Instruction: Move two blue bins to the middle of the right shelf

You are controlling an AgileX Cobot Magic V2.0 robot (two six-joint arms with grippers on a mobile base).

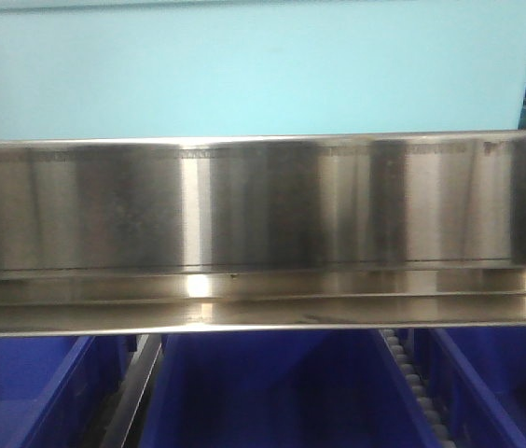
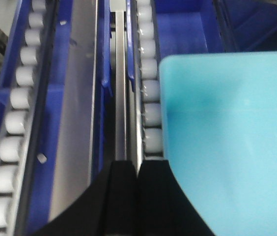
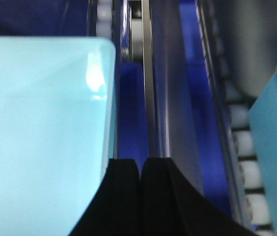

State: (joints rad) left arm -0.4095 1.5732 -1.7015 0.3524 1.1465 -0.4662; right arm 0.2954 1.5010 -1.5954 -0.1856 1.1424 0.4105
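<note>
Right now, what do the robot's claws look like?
Both look alike. The black left claw and the black right claw each have two smooth, plain fingers, narrow at the tips and flaring wider toward the camera. No cables, stickers or markings show, and the arms themselves are out of view.

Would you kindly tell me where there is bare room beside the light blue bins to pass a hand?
Right wrist view: a bare lane of steel rail and rollers between the near bin and the right-edge bin. Left wrist view: crowded, the light blue bin abuts the roller track.
</note>
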